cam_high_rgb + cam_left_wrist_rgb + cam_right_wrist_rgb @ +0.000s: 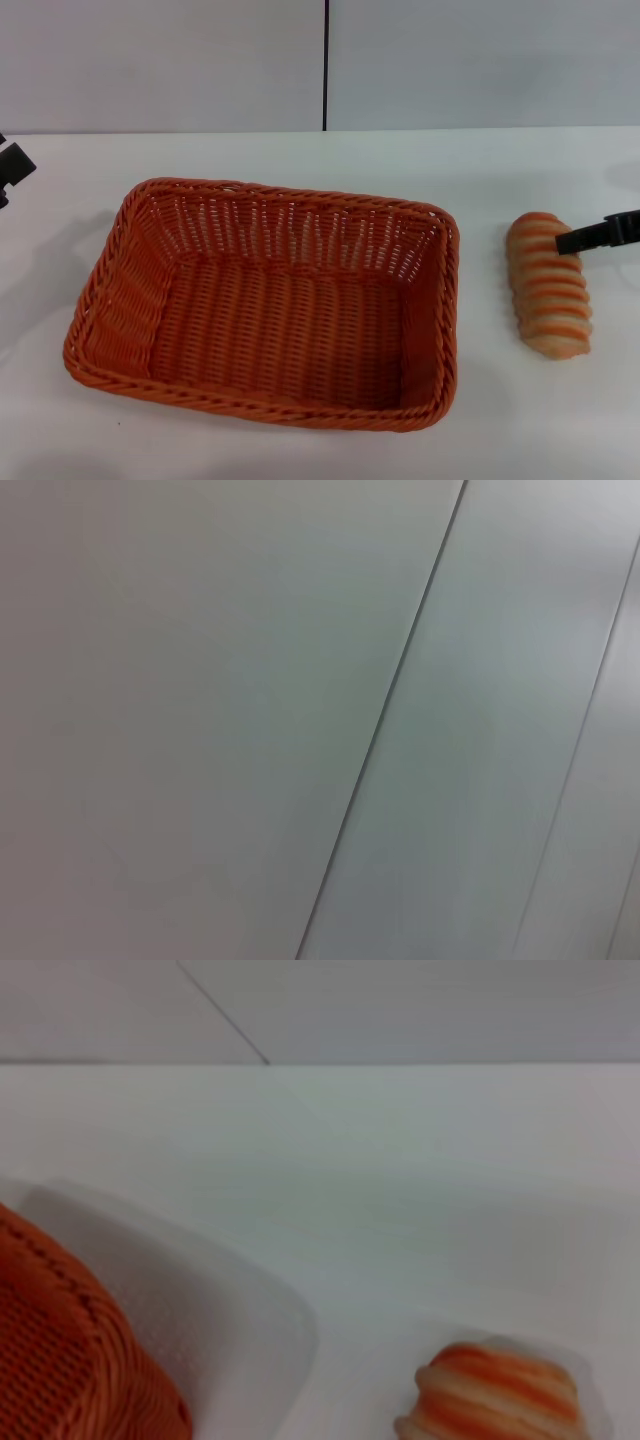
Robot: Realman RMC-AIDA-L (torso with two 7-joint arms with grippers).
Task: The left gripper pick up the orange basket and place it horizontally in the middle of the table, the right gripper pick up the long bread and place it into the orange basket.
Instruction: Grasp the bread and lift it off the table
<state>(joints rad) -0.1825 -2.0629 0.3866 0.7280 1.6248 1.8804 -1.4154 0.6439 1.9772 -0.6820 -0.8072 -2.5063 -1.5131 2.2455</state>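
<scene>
The orange basket (270, 300) lies crosswise in the middle of the white table (300, 155), its mouth up and nothing inside. The long bread (547, 285) rests on the table to the basket's right, apart from it. My right gripper (578, 239) reaches in from the right edge, its black tip over the loaf's far end. In the right wrist view a corner of the basket (70, 1360) and one end of the bread (500, 1395) show. My left gripper (12, 165) sits at the far left edge, away from the basket.
A light grey wall (160, 60) with a dark vertical seam (325, 60) stands behind the table. The left wrist view shows only grey wall panels (200, 720). Bare tabletop (400, 1160) lies behind the basket and the bread.
</scene>
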